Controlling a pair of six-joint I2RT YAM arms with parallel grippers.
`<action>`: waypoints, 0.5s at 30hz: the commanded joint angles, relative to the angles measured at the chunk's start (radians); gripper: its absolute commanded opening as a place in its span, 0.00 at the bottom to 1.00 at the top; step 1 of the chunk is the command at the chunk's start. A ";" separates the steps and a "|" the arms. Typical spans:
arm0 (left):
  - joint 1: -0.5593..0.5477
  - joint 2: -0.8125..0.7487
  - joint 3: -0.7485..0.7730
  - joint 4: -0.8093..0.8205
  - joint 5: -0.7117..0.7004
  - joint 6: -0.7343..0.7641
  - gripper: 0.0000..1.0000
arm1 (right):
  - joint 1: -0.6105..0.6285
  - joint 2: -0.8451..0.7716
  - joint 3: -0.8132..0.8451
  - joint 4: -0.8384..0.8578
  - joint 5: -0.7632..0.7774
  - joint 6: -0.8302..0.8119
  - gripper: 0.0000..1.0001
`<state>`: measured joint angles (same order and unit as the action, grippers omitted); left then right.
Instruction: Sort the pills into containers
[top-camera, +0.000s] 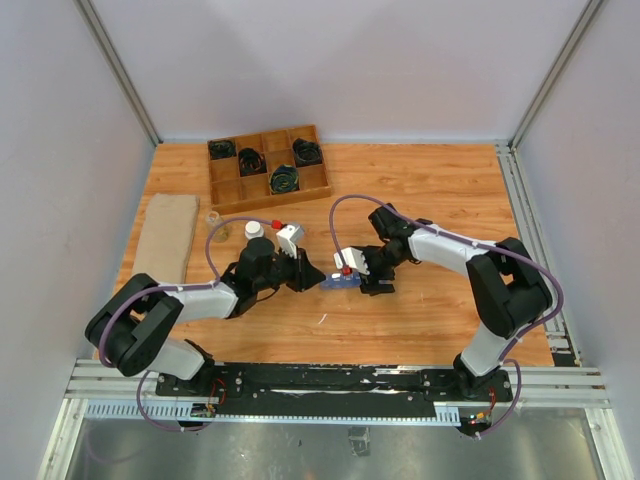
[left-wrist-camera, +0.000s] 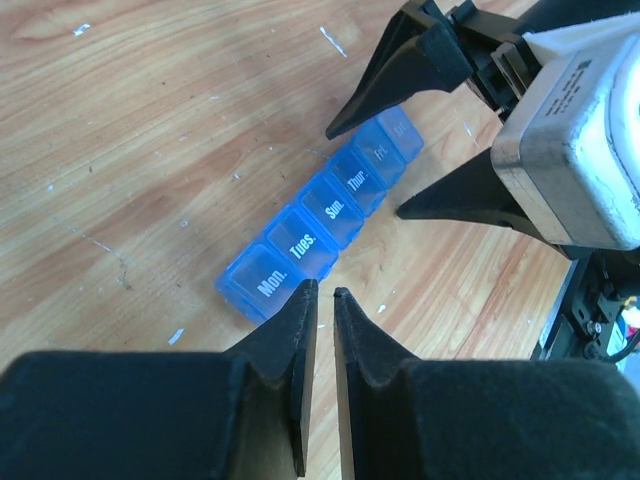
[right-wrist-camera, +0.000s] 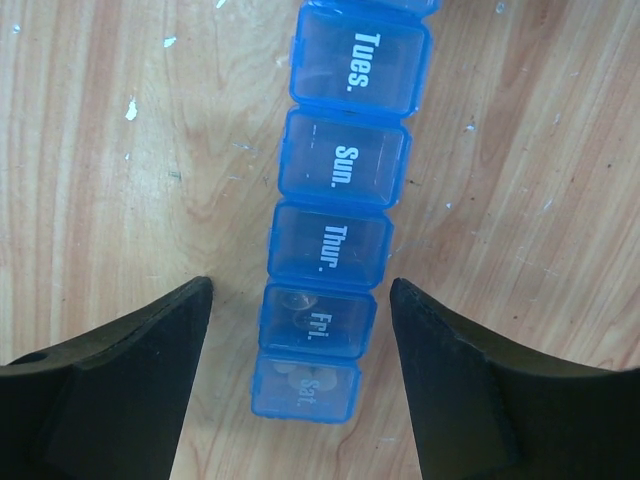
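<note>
The blue pill organizer (top-camera: 338, 283) lies on the table between my two grippers, all visible lids shut. In the right wrist view (right-wrist-camera: 335, 165) pale round pills (right-wrist-camera: 292, 377) show through the Sat. lid and some through the Fri. lid. My right gripper (right-wrist-camera: 300, 287) is open and straddles the Fri./Sat. end without touching it; it also shows in the left wrist view (left-wrist-camera: 363, 173). My left gripper (left-wrist-camera: 322, 292) is slightly open and empty, its tips just beside the Mon. end (left-wrist-camera: 262, 285). A small clear vial (top-camera: 213, 217) stands by the tray, its contents too small to tell.
A white bottle with a white cap (top-camera: 254, 232) stands just behind my left arm. A wooden grid tray with black coils (top-camera: 268, 165) sits at the back. A tan cloth (top-camera: 168, 235) lies along the left edge. White flecks dot the wood.
</note>
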<state>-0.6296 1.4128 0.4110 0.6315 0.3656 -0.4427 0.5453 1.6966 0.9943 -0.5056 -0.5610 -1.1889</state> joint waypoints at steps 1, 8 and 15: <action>0.007 0.014 0.028 -0.007 0.036 0.063 0.16 | 0.016 0.010 0.023 -0.006 0.052 0.027 0.73; 0.007 0.003 0.013 0.012 0.080 0.149 0.16 | 0.015 0.015 0.032 -0.010 0.060 0.043 0.67; 0.007 -0.006 -0.064 0.224 0.131 0.207 0.15 | 0.019 0.043 0.051 -0.027 0.055 0.061 0.52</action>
<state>-0.6296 1.4193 0.3847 0.7002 0.4500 -0.2916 0.5457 1.7191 1.0248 -0.5102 -0.5198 -1.1465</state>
